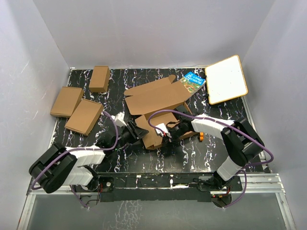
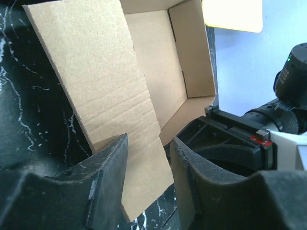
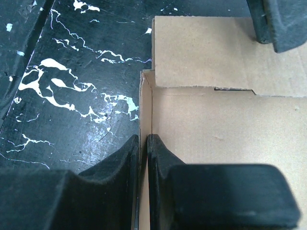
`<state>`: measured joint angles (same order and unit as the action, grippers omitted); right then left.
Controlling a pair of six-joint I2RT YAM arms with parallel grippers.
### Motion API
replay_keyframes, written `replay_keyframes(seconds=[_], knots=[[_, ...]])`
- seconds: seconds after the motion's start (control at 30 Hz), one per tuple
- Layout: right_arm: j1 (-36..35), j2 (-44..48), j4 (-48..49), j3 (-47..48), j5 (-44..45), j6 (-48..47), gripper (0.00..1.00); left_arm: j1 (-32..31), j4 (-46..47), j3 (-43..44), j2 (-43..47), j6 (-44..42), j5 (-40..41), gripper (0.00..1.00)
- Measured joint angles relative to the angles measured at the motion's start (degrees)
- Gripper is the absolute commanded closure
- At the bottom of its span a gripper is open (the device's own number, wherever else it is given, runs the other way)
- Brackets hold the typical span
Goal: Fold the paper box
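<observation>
The paper box [image 1: 156, 96] lies half-formed mid-table, its lid flap spread toward the back. In the left wrist view a loose front flap [image 2: 96, 72] slants across the box's open tray [image 2: 163, 72]. My left gripper [image 2: 148, 163] straddles that flap's lower corner, open, with a gap still showing beside the right finger [image 2: 184, 182]. In the top view it sits at the box's near-left corner [image 1: 136, 132]. My right gripper [image 3: 145, 143] is slightly open around the thin upright side wall [image 3: 145, 105] of the box, at its near-right side [image 1: 169, 134].
Three smaller folded cardboard boxes [image 1: 100, 78] [image 1: 66, 101] [image 1: 84, 116] lie at the back left. A blue book [image 1: 194, 80] and a white board [image 1: 226, 79] rest at the back right. White walls enclose the table on three sides.
</observation>
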<state>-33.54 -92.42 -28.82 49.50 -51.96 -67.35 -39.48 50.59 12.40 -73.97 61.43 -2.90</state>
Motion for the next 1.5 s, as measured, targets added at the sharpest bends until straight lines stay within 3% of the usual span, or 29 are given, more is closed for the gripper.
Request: replay_keyframes(seconds=[0.27,0.53,0.63,0.7,0.73,0.83,0.9,1.07,1.27,1.3,1.33,1.4,1.5], knots=[[0.00,-0.02,0.15,0.00,0.20,0.00,0.84,0.22,-14.86,6.80,2.16,-4.59,-0.57,0.57],[0.00,-0.02,0.17,0.00,0.20,0.02,0.84,0.59,-26.64,7.48,7.19,-8.35,0.52,0.60],[0.00,-0.02,0.17,0.00,0.20,0.02,0.84,0.76,-28.39,7.48,8.20,-9.01,0.50,0.68],[0.00,-0.02,0.17,0.00,0.20,0.02,0.84,0.83,-28.92,7.37,8.22,-9.35,0.44,0.69],[0.00,-0.02,0.17,0.00,0.20,0.02,0.84,0.94,-28.98,7.10,8.28,-9.42,0.44,0.67],[0.00,-0.02,0.17,0.00,0.20,0.02,0.84,1.27,-28.81,5.57,9.57,-9.38,0.44,0.44],[0.00,-0.02,0.17,0.00,0.20,0.00,0.84,1.57,-27.96,3.32,12.26,-8.98,0.46,0.35],[0.00,-0.02,0.20,0.00,0.22,0.00,0.84,2.25,-23.76,-2.99,21.38,-7.80,0.66,0.33],[0.00,-0.02,0.22,0.00,0.24,0.02,0.84,3.30,-28.17,-3.72,28.44,-6.56,3.52,0.45],[0.00,-0.02,0.22,0.00,0.24,0.00,0.84,3.43,-29.62,-3.78,29.64,-6.29,4.22,0.49],[0.00,-0.02,0.22,0.00,0.24,0.02,0.84,3.63,-31.91,-3.80,31.45,-6.03,5.33,0.61],[0.00,-0.02,0.22,0.00,0.24,0.02,0.84,3.82,-36.63,-3.85,35.54,-5.31,7.52,0.75],[0.00,-0.02,0.22,0.00,0.24,0.02,0.84,4.15,-44.19,-3.80,41.16,-4.61,11.02,0.80]])
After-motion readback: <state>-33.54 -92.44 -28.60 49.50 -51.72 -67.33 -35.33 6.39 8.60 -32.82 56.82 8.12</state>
